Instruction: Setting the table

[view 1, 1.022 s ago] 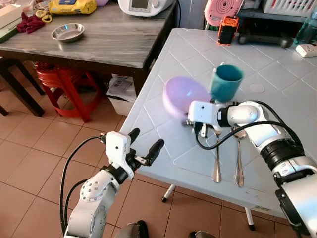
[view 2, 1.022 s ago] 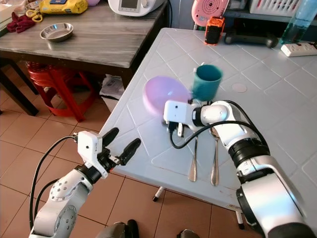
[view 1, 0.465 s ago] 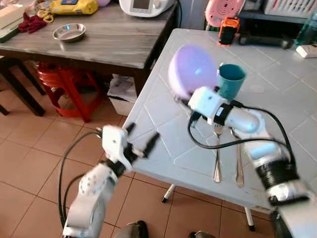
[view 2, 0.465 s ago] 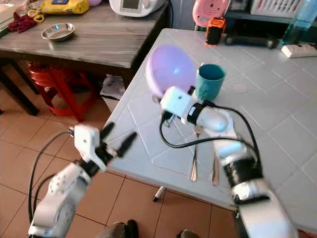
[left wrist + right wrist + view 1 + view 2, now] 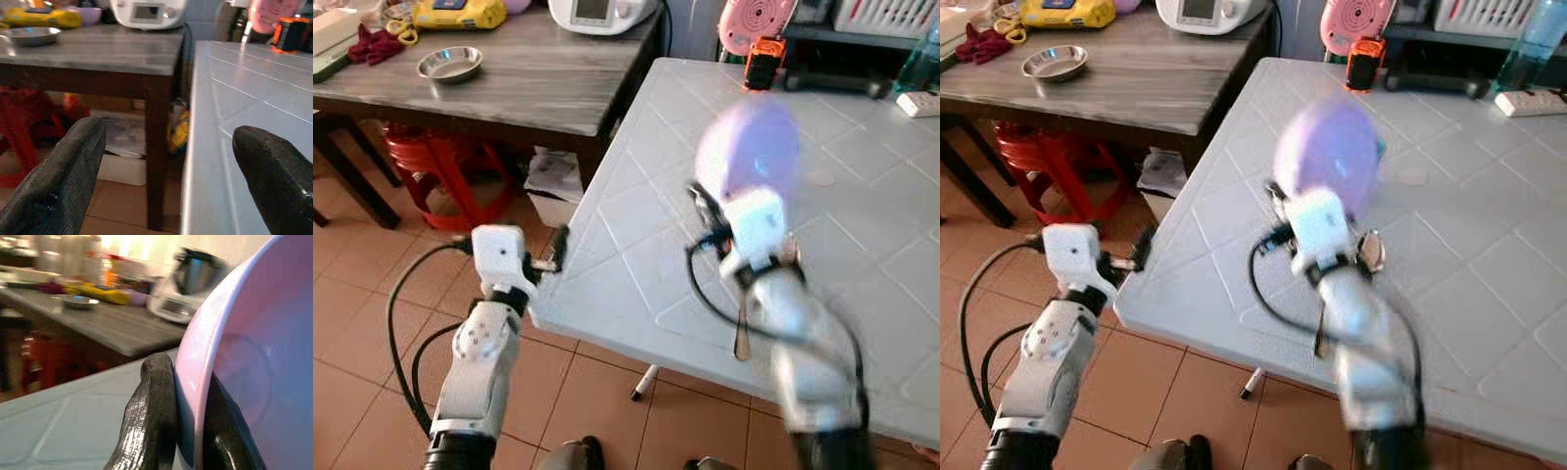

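Observation:
My right gripper (image 5: 193, 423) is shut on the rim of a pale purple bowl (image 5: 749, 147), holding it tilted on edge above the white table (image 5: 626, 264). The arm and bowl are blurred with motion. The bowl hides most of the teal cup (image 5: 1380, 147) behind it. A fork (image 5: 1318, 341) and a spoon (image 5: 1369, 251) lie on the table under the right arm, partly covered by it. My left gripper (image 5: 171, 171) is open at the table's near left corner, with the table edge between its fingers and nothing held.
A dark wooden table (image 5: 538, 78) stands to the left with a steel bowl (image 5: 449, 63) and a white appliance (image 5: 602, 12). A red stool (image 5: 431, 162) sits under it. An orange-black device (image 5: 763, 64) and a power strip (image 5: 918, 101) lie at the white table's far side.
The right arm has swung the bowl up and to the right, from left of the cup to in front of it. The left gripper has moved to the table's corner.

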Motion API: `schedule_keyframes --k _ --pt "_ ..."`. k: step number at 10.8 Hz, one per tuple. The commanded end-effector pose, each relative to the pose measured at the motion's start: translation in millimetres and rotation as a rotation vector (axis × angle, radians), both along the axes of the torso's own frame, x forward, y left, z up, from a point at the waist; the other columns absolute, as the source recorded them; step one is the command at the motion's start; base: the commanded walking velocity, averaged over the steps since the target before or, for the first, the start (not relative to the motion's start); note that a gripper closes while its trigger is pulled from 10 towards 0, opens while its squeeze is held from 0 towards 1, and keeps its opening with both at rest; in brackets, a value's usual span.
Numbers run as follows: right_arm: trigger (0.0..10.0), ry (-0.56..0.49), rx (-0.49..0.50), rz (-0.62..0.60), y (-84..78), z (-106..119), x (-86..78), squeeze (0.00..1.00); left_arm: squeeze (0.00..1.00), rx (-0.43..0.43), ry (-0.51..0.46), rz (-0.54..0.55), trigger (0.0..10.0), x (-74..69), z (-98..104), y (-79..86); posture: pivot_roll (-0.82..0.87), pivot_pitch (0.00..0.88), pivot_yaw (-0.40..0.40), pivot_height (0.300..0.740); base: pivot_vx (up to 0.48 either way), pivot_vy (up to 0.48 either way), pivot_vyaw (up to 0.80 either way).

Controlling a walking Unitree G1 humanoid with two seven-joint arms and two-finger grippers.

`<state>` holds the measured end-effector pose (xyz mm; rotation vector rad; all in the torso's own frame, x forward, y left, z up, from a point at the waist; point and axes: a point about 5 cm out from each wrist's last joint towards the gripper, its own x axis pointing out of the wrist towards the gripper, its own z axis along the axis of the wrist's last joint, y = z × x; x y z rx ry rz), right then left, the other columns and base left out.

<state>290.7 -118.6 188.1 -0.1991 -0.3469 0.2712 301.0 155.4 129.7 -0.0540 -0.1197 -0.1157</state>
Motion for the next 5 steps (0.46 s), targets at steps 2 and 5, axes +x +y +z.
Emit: schedule_keyframes --k 2,5 --pt "10.0 -0.049 0.018 -0.076 -6.6 8.4 -12.6 0.00 0.00 0.030 0.020 0.015 10.0 -1.0 -6.3 2.2 -0.06 0.105 0.073 0.740 0.000 0.000 0.00" --pt "10.0 0.040 0.045 -0.161 -14.4 -3.1 -16.0 0.00 0.00 0.043 0.027 0.016 10.0 2.8 -7.5 3.4 -0.06 0.113 0.089 0.740 0.000 0.000 -0.16"
